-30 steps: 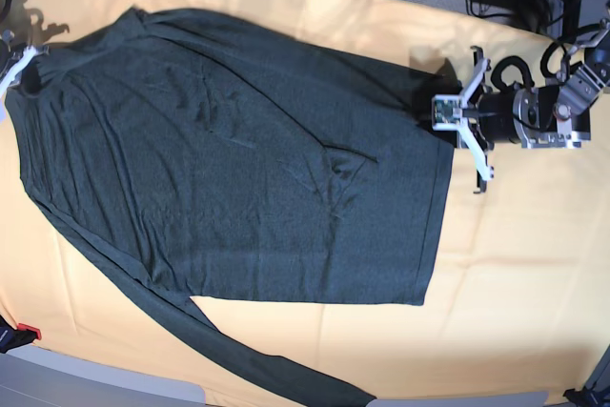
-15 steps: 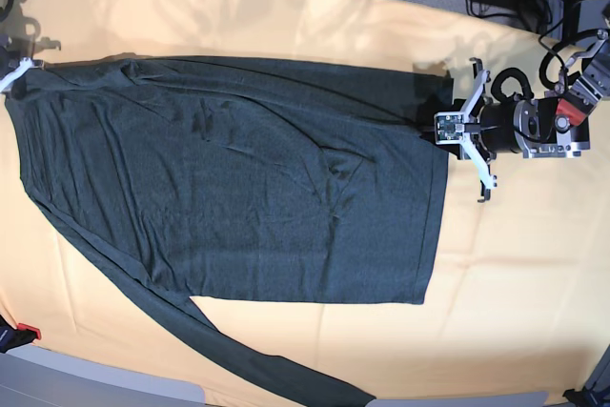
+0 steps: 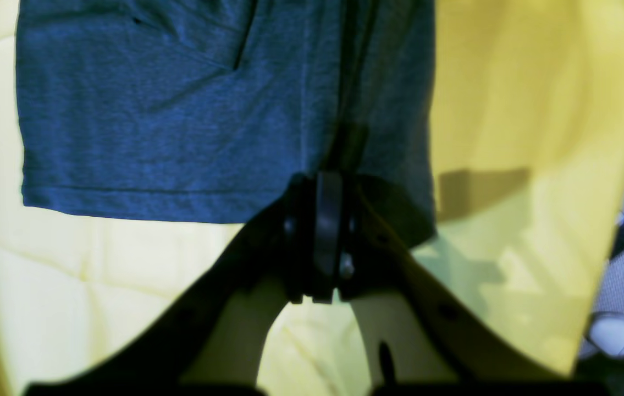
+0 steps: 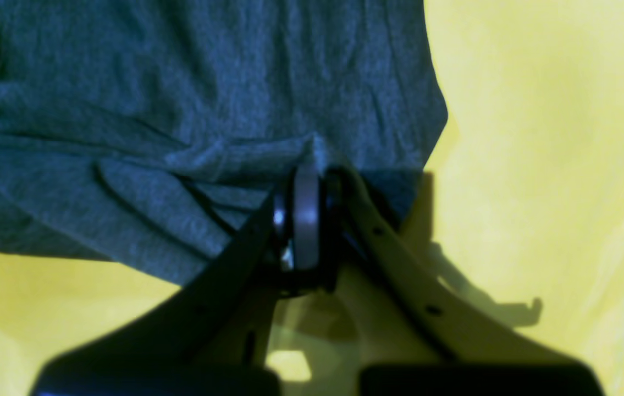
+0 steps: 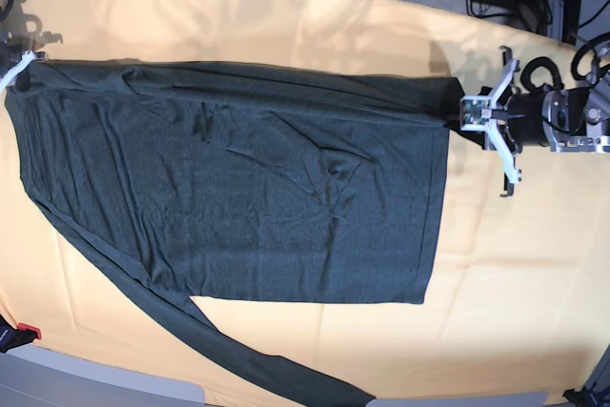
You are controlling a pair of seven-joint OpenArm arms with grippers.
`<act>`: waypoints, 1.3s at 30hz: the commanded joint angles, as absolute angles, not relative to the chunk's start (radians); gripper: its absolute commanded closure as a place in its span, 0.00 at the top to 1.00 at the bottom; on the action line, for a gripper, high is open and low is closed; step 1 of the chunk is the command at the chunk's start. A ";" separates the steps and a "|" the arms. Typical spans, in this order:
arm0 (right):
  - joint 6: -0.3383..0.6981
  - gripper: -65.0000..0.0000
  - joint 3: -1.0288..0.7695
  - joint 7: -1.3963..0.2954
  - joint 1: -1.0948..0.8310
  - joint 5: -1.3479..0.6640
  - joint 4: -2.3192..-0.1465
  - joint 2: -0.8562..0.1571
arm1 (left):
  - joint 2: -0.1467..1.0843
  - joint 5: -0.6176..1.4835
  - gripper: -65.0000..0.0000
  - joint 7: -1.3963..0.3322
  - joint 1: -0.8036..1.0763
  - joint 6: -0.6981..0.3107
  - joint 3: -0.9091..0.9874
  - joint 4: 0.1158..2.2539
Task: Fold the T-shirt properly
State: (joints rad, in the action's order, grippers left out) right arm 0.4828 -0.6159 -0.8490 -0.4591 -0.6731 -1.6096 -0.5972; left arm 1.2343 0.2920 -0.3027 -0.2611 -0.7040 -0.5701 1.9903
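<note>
While both sets of fingers stay clenched on fabric, the left gripper (image 5: 465, 111) pinches the hemmed corner of the T-shirt (image 5: 238, 178) and the right gripper (image 4: 303, 181) bunches its far end. Spread flat across the yellow-orange cloth (image 5: 515, 274), the shirt leaves bare cloth beyond the hem (image 3: 141, 201); one sleeve (image 5: 248, 359) trails toward the near edge.

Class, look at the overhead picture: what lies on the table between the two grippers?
Only the T-shirt, stretched between the left gripper and the right gripper. Each is shut on an edge of it. Nothing else lies on that stretch of the yellow cloth in the base view.
</note>
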 commanded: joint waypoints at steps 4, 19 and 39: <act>0.509 0.00 -0.630 -0.890 -0.454 -0.676 -1.620 -0.635 | 1.307 0.333 0.00 -0.289 -0.272 -0.698 -0.559 2.034; 0.490 0.00 -0.631 -0.826 -0.436 -0.680 -1.620 -0.633 | 1.232 0.315 0.00 -0.289 -0.239 -0.698 -0.559 1.966; 0.435 0.61 -0.630 -0.730 -0.360 -0.672 -1.620 -0.616 | 1.084 0.289 0.63 -0.305 -0.351 -0.632 -0.559 1.828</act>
